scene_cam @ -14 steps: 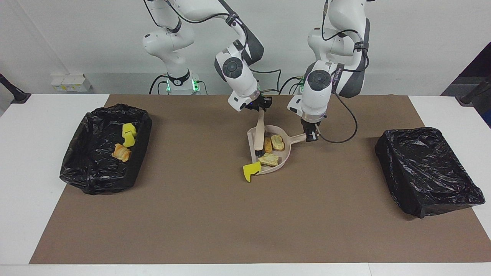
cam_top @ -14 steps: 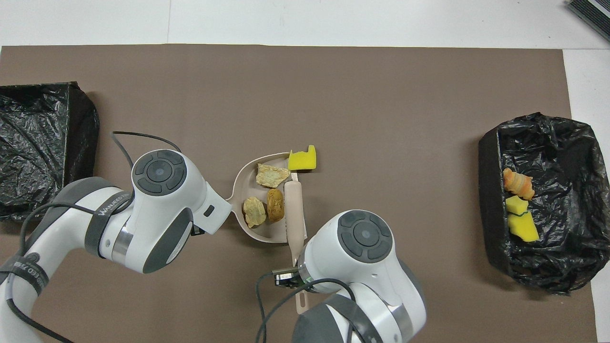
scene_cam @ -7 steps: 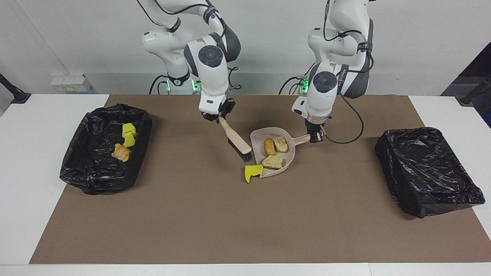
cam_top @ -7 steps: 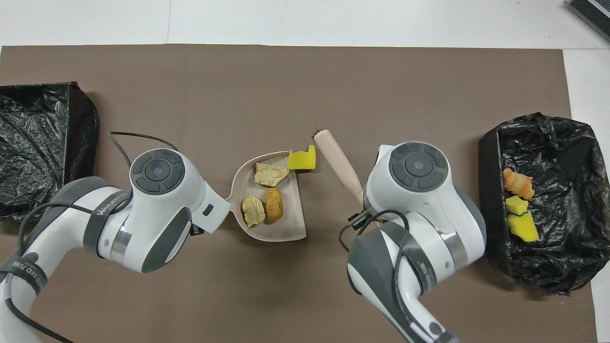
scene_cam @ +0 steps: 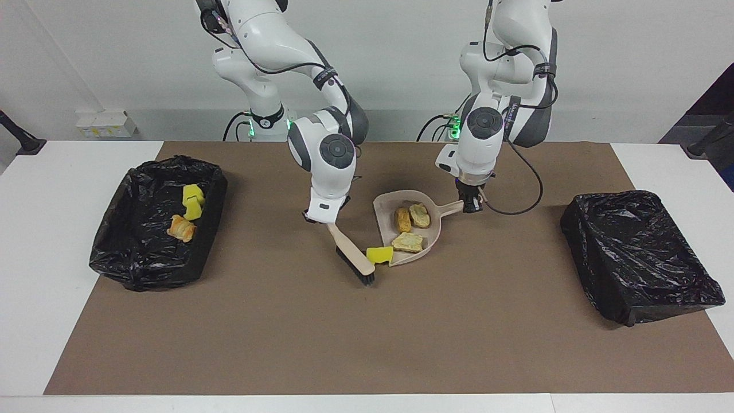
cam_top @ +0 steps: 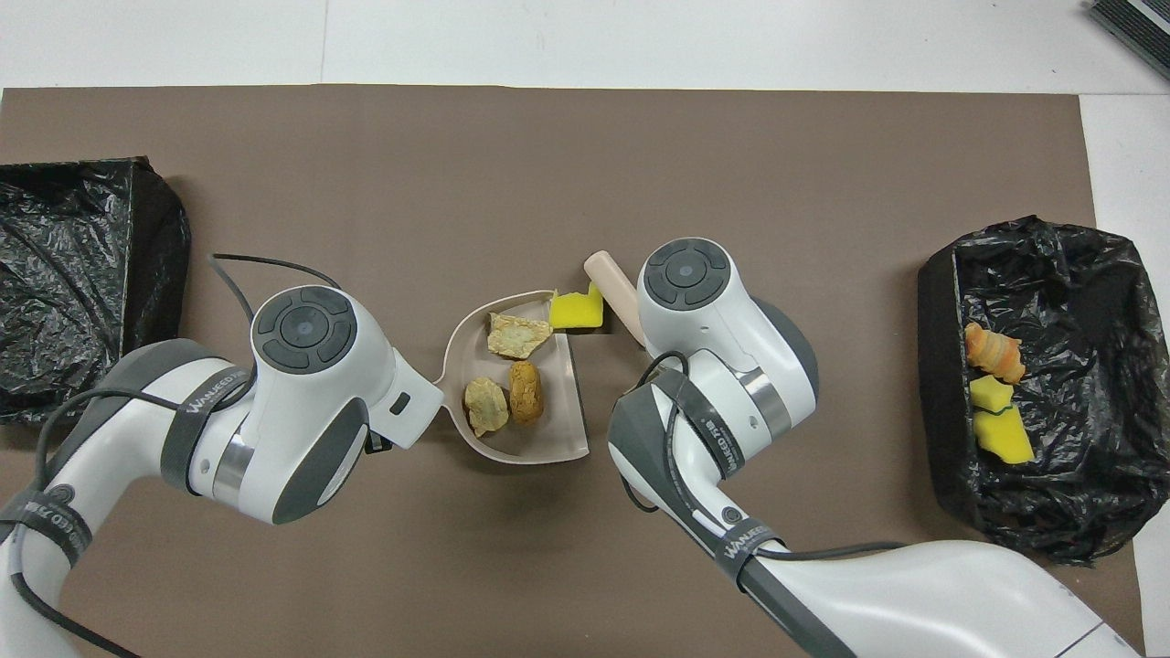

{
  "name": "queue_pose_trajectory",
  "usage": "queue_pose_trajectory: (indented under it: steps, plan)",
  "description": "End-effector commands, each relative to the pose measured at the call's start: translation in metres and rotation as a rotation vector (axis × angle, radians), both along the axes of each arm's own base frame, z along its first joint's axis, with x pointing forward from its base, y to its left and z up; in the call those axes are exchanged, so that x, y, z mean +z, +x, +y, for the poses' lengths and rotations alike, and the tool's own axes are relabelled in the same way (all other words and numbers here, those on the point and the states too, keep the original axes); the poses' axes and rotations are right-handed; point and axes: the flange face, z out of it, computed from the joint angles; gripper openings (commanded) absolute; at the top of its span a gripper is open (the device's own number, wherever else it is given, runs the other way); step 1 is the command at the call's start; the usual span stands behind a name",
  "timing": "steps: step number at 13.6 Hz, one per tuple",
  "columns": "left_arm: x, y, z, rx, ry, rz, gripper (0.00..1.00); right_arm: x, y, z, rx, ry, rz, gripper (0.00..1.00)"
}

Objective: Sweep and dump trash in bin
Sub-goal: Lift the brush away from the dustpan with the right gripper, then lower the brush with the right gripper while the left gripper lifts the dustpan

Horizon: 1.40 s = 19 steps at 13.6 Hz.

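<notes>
Three bread pieces (scene_cam: 410,226) sit in the dustpan (scene_cam: 436,225) on the bench's brown mat (scene_cam: 367,332), one yellow sponge chunk (scene_cam: 379,254) at its lip. Right hand (scene_cam: 328,222) is clamped on the brush (scene_cam: 355,261), left hand (scene_cam: 470,205) on the dustpan's handle; three more bits lie in the black-lined bin (scene_cam: 143,264).

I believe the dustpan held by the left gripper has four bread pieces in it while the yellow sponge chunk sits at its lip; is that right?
Not quite: the overhead view shows three bread pieces in the dustpan, not four. The left gripper does hold its handle, and the yellow sponge chunk does sit at its lip.
</notes>
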Motion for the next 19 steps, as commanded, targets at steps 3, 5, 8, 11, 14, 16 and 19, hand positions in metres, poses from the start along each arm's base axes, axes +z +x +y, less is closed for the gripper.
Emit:
queue_pose_trajectory:
  steps: [3, 5, 8, 11, 14, 16, 19]
  plan:
    - [0.001, -0.007, 0.003, -0.012, 0.009, -0.008, 0.0, 0.019, -0.063, 0.056, -0.127, 0.046, 0.067, 0.0]
    - [0.001, -0.007, 0.001, -0.026, 0.003, -0.015, 0.0, 0.022, -0.081, 0.067, -0.187, 0.028, 0.08, 0.0]
    - [0.003, -0.003, 0.004, -0.046, -0.012, -0.007, 0.0, 0.027, -0.083, 0.077, -0.332, 0.004, 0.042, 0.0]
    - [0.01, 0.006, 0.028, -0.049, -0.054, 0.011, 0.0, 0.054, -0.072, 0.069, -0.394, 0.024, 0.019, 0.0]
    - [0.021, 0.01, 0.043, -0.044, -0.083, 0.003, 0.0, 0.084, -0.074, 0.053, -0.432, 0.032, 0.042, 0.0]
    - [0.027, 0.01, 0.046, -0.055, -0.102, 0.002, 0.0, 0.101, -0.077, 0.043, -0.438, 0.015, 0.052, 0.0]
    - [0.027, 0.008, 0.045, -0.051, -0.103, 0.002, 0.0, 0.108, -0.083, 0.039, -0.436, 0.001, 0.061, 0.0]
